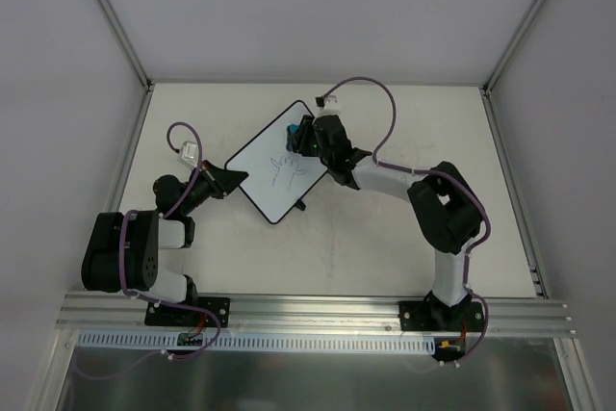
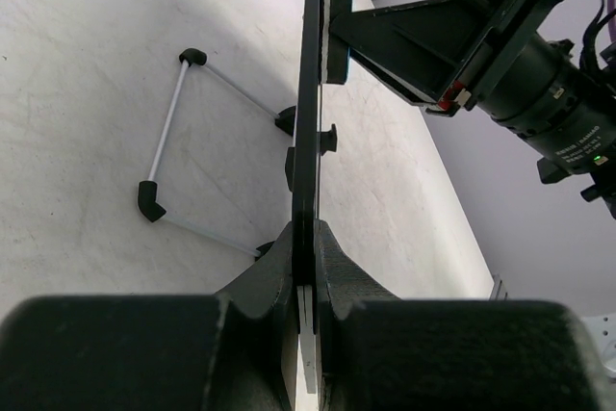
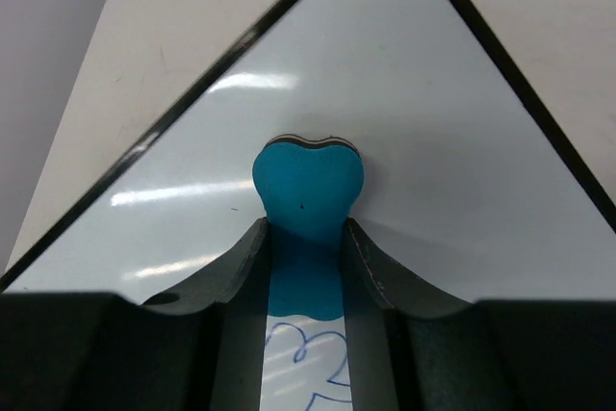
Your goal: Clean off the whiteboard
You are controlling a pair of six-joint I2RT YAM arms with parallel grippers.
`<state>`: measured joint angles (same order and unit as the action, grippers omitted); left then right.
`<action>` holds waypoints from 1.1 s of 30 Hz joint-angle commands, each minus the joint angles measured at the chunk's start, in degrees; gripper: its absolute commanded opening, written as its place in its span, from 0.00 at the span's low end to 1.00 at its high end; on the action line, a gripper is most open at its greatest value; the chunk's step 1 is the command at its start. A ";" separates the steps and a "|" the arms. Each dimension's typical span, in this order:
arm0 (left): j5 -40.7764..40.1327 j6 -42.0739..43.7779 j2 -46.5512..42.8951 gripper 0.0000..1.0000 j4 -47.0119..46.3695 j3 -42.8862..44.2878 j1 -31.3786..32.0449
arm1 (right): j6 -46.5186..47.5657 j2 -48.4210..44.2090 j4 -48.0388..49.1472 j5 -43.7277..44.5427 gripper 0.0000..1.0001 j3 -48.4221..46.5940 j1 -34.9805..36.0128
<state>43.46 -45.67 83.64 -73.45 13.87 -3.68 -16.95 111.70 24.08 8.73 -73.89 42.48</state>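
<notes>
The whiteboard point(image 1: 274, 172) is white with a thin black rim and carries a faint line sketch point(image 1: 286, 167). It is lifted off the table and tilted. My left gripper point(image 1: 231, 179) is shut on its left edge. In the left wrist view the whiteboard point(image 2: 308, 122) shows edge-on, clamped in the left gripper point(image 2: 310, 238). My right gripper point(image 1: 300, 135) is shut on a blue bone-shaped eraser point(image 3: 308, 190). The eraser presses on the whiteboard point(image 3: 452, 151) near its far corner. Blue pen lines point(image 3: 322, 363) show between the fingers of the right gripper point(image 3: 308, 230).
A thin wire stand with black corner pieces point(image 2: 168, 137) lies on the table under the board. A black part of it point(image 1: 304, 204) shows at the board's near edge. Metal frame posts and grey walls close the table in at left point(image 1: 130, 141), right point(image 1: 505, 170) and behind.
</notes>
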 commanded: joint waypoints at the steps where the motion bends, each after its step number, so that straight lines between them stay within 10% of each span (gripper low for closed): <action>1: 0.66 5.07 -0.67 0.00 -20.86 -0.42 0.43 | -3.70 -1.48 -4.30 3.83 0.00 4.96 -0.73; 33: 1.19 5.77 -1.02 0.00 -18.57 0.11 0.43 | -9.34 -3.68 -3.07 -0.83 0.00 13.16 -2.58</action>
<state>43.53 -44.95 83.22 -73.58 13.76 -3.68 -29.61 106.69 24.38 8.97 -58.72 36.58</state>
